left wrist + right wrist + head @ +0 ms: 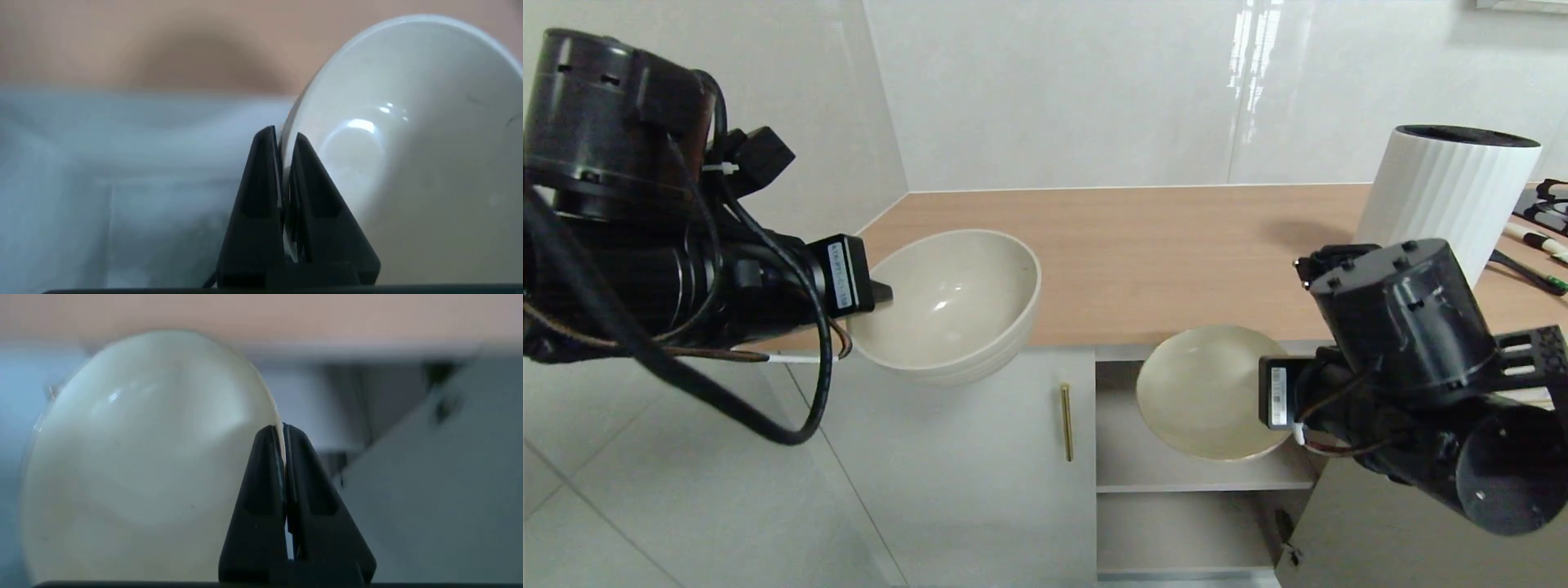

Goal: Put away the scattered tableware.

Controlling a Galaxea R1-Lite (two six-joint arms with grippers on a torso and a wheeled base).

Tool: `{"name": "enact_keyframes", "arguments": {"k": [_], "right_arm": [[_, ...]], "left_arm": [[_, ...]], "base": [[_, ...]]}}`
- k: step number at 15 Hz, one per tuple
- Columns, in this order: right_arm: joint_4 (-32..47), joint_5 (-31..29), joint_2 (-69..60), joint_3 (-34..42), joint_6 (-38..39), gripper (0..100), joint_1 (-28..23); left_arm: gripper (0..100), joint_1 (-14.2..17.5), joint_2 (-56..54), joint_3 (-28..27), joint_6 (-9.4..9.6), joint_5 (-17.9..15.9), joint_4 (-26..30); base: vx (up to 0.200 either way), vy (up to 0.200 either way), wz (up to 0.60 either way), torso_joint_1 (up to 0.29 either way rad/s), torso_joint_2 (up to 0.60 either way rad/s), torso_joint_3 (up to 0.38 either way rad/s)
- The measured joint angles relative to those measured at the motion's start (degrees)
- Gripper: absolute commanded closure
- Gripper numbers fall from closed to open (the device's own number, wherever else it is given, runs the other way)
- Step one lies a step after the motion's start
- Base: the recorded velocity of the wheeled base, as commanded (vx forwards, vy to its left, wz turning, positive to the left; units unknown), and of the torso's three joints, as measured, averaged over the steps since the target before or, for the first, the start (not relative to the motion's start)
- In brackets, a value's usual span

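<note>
A light wooden bench (1176,261) runs across the middle of the head view, with glossy white wall panels behind it and grey floor tiles at the lower left. Below it are a closed cabinet door with a brass handle (1067,422) and an open compartment with a shelf (1201,475). A white ribbed cylinder (1445,196) stands at the upper right, with utensils (1535,243) beside it. Left of centre, the left gripper (882,292) (282,151) has its fingers clamped on the rim of a cream bowl (947,302) (409,163), tilted in front of the bench edge. Right of centre, the right gripper (1270,400) (282,449) pinches a cream plate (1205,392) (147,457) before the open compartment. The white stickers on both grippers are too small to read.
</note>
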Motion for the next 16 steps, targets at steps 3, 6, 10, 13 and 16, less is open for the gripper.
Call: {"name": "enact_keyframes", "arguments": {"k": [3, 6, 10, 13, 16], "right_arm": [[0.0, -0.4, -2.1, 5.9, 3.5, 100, 2.6], [-0.1, -0.2, -1.2, 8.9, 5.9, 100, 3.0], [0.0, 0.3, 4.6, 11.4, 9.2, 100, 3.0], [-0.2, 2.2, 8.8, 12.0, 10.1, 100, 2.9], [-1.3, 2.6, 11.4, 12.1, 10.2, 100, 2.6]], "left_arm": [[100, -2.2, -3.4, 5.9, -0.16, 0.0, -1.5], [100, -5.4, -4.9, 10.3, -0.13, 0.0, -3.1], [100, -7.8, -3.4, 14.0, -0.13, 0.0, -5.1], [100, -8.0, -1.5, 14.6, -0.40, 0.0, -5.6], [100, -8.0, 0.0, 14.8, -1.66, 0.0, -6.9]], "base": [[0.000, 0.000, 0.00, -0.123, 0.46, 0.331], [0.000, 0.000, 0.00, -0.097, 0.45, 0.346], [0.000, 0.000, 0.00, -0.046, 0.41, 0.356], [0.000, 0.000, 0.00, -0.009, 0.11, 0.103], [0.000, 0.000, 0.00, 0.000, 0.00, 0.000]]}}
